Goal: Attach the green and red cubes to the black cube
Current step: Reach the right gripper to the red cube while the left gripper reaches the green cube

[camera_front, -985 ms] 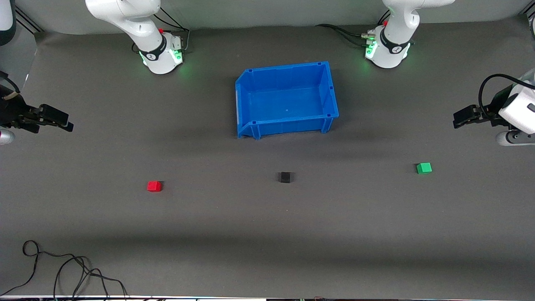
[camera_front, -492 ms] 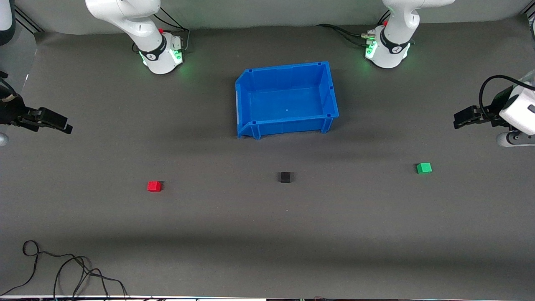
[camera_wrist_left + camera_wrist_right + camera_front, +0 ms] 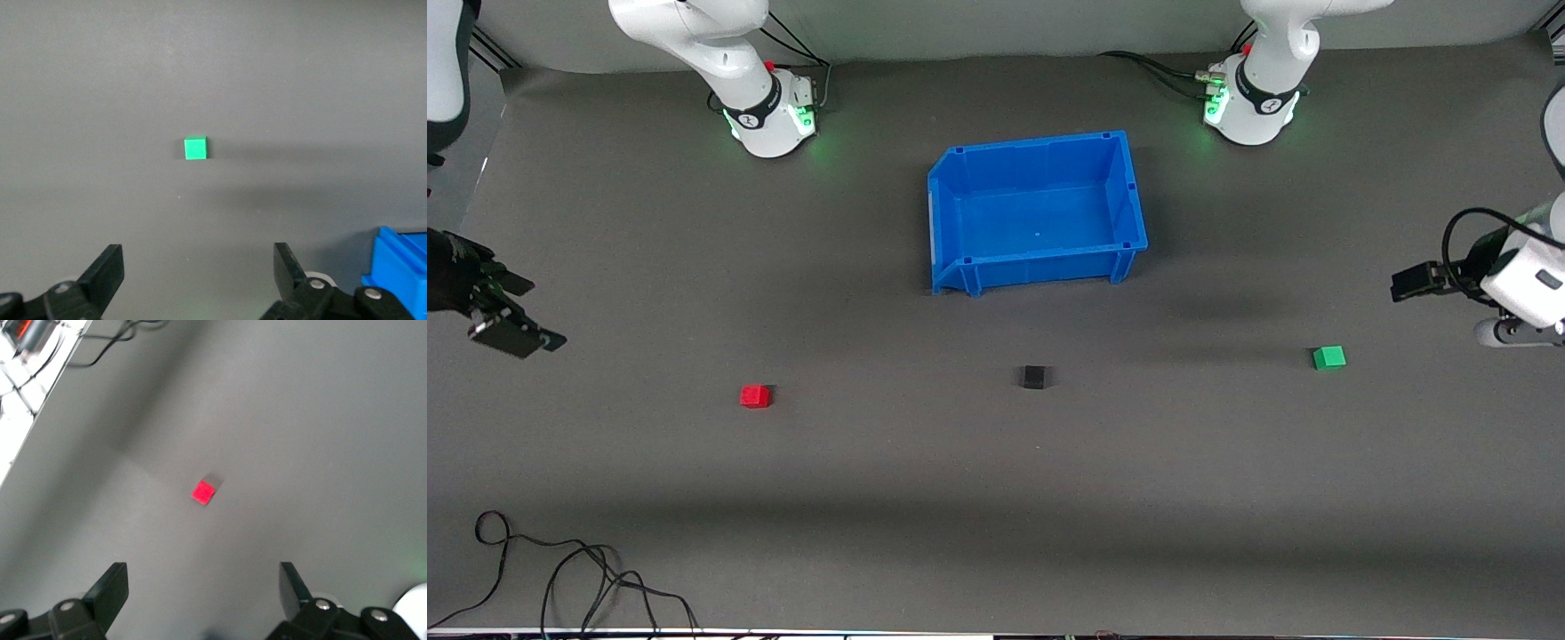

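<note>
The red cube point(image 3: 754, 396) lies on the grey table toward the right arm's end. The black cube point(image 3: 1033, 377) lies near the middle. The green cube point(image 3: 1328, 357) lies toward the left arm's end. All three lie apart, roughly in a row. My right gripper point(image 3: 511, 333) is open and empty, up over the table's edge at the right arm's end; its wrist view shows the red cube point(image 3: 203, 493) ahead of the open fingers. My left gripper point(image 3: 1409, 282) is open and empty over the table's edge at the left arm's end; its wrist view shows the green cube point(image 3: 195, 148).
An empty blue bin point(image 3: 1129, 197) stands between the arm bases, farther from the front camera than the black cube. A corner of the blue bin point(image 3: 400, 273) shows in the left wrist view. Loose black cables point(image 3: 560, 578) lie at the near corner toward the right arm's end.
My right gripper has swung down and turned toward the red cube. My left gripper has shifted slightly lower, toward the green cube. The cubes have not moved.
</note>
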Tool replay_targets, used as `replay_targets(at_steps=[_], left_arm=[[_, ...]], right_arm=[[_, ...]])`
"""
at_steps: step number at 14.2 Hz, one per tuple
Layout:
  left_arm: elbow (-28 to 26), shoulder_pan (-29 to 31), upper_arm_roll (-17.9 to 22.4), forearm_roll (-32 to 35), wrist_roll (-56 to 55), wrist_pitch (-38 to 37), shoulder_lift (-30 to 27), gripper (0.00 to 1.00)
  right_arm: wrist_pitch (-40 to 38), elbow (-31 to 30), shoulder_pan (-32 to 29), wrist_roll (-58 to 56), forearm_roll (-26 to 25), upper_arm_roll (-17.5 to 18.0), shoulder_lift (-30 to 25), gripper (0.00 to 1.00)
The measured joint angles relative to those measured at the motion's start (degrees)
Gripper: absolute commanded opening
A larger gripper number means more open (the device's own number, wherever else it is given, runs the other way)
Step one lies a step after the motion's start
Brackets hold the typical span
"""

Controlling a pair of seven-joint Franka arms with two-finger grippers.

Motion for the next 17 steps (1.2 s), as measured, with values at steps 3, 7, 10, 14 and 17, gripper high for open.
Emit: replay_targets(at_steps=[3, 7, 10, 14, 17], left_arm=[[-1.88, 1.14, 0.06, 0.00, 1.04, 3.67, 2.72, 1.00], [-6.12, 1.74, 0.06, 0.00, 1.08, 12.06, 7.04, 0.99], [-11.24, 1.84, 0.06, 0.00, 1.06, 20.92, 9.82, 0.99], [-14.73, 3.17, 0.09, 0.00, 1.01, 29.91, 13.94, 0.93], [-17.62, 3.51, 0.08, -0.01, 0.73, 36.83, 16.79, 0.92]], right_arm=[[0.05, 0.44, -0.58, 14.97, 7.46, -0.38, 2.05, 1.00], [1.87, -1.57, -2.92, 17.76, 15.40, -0.72, 5.82, 1.00], [11.76, -8.18, -2.70, 17.79, 16.68, -0.66, 7.74, 1.00], [24.31, -18.98, -2.09, 12.46, 21.96, -0.48, 9.64, 1.00], [33.54, -25.55, -1.70, 6.80, 25.53, -0.33, 12.62, 1.00]])
